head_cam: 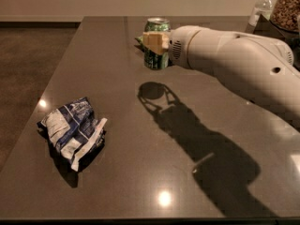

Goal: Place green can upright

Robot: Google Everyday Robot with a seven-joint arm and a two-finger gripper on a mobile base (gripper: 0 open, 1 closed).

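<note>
The arm [234, 60] extends from the right, end effector [153, 41] clamped on the green can [156, 60].

The gripper [152, 41] hung over the far side of the dark table [117, 186]. A crumpled blue-and-white bag [72, 132] lay well apart from it, nearer and leftward. A clear bottle [260, 11] and a jar [286, 8] stood rightward of it.

Near the far edge of the desk [117, 78] the gripper [155, 42], jaws closed on the can [156, 61], and its arm [234, 64] block the right side. A bag [72, 132] lies front left; the middle between is free.
</note>
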